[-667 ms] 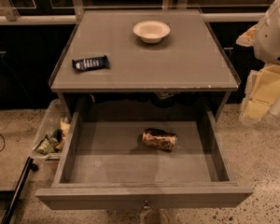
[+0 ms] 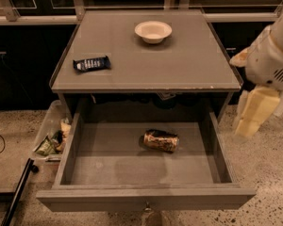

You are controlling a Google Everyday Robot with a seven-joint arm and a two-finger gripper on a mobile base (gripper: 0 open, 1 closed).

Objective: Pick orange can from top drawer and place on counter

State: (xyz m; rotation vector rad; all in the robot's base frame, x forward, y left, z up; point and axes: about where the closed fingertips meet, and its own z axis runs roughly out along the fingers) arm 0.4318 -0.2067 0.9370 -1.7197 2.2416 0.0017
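The orange can (image 2: 161, 141) lies on its side in the open top drawer (image 2: 146, 197), a little right of the drawer's middle. The drawer is pulled fully out below the counter (image 2: 179, 65). My gripper (image 2: 253, 116) hangs at the right of the cabinet, outside the drawer's right wall, at about the height of the counter's front edge. It is well to the right of the can and holds nothing that I can see.
A cream bowl (image 2: 153, 31) stands at the back middle of the counter. A dark blue snack wrapper (image 2: 91, 63) lies on its left side. A clear bin of litter (image 2: 52, 138) sits on the floor left of the drawer. A dark pole (image 2: 16, 194) leans at the lower left.
My arm and gripper have come down and slightly left at the right side of the cabinet. The can, bowl and wrapper have not moved.
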